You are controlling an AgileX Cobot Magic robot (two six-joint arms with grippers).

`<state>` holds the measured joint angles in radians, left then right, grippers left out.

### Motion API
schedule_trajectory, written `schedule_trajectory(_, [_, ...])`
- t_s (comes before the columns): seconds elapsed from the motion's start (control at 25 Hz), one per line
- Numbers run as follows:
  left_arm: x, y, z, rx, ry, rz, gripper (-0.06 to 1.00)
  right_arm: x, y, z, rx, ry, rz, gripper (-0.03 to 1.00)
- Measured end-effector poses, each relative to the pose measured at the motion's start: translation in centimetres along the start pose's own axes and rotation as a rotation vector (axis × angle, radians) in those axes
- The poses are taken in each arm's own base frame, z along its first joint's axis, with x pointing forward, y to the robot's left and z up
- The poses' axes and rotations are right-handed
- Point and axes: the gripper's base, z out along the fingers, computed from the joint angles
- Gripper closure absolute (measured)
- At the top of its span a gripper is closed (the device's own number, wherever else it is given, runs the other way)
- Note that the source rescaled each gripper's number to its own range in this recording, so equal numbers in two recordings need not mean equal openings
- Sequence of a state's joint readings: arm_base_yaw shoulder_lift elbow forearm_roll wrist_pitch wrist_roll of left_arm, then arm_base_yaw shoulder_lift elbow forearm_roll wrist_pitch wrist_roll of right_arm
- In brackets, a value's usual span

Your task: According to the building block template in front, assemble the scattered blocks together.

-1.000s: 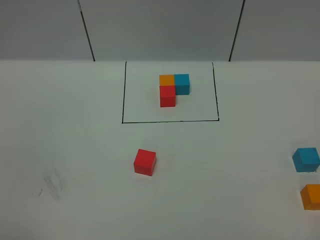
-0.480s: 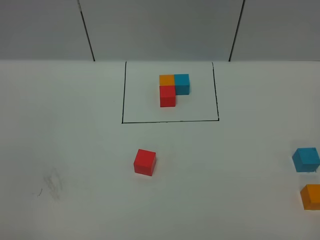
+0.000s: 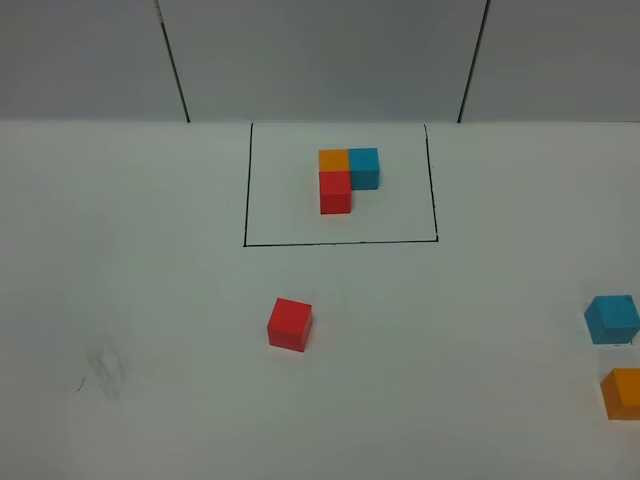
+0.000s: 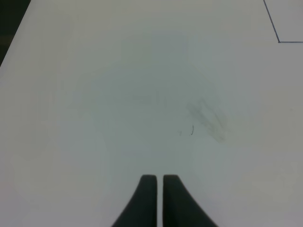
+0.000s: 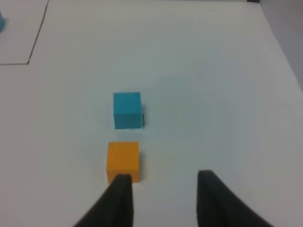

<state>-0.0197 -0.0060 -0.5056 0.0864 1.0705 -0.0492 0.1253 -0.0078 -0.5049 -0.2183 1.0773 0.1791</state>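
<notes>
Exterior high view: the template (image 3: 347, 178) sits in its black box at the far side of the bench (image 3: 150, 300). The red block (image 3: 290, 324) lies alone; the blue block (image 5: 127, 109) and orange block (image 5: 123, 161) lie far to my right. I think nothing is joined yet. My right jaws are apart, high above the bench and short of the orange block, so next I should line up and grab it. My left jaws are together, holding nothing. That view cuts off the orange block and shows no arms.

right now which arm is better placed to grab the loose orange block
Right. The right gripper is part open, with the orange block in its view; the left gripper is shut, no block in its view.
</notes>
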Motion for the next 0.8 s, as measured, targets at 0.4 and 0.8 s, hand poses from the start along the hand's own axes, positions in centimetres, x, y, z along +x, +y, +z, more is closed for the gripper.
schedule_trajectory(0.4, [0.00, 0.00, 0.00, 0.000, 0.000, 0.000, 0.94, 0.00, 0.00, 0.00, 0.000, 0.000, 0.000, 0.59])
schedule_trajectory(0.8, [0.00, 0.00, 0.00, 0.000, 0.000, 0.000, 0.94, 0.00, 0.00, 0.00, 0.000, 0.000, 0.000, 0.59])
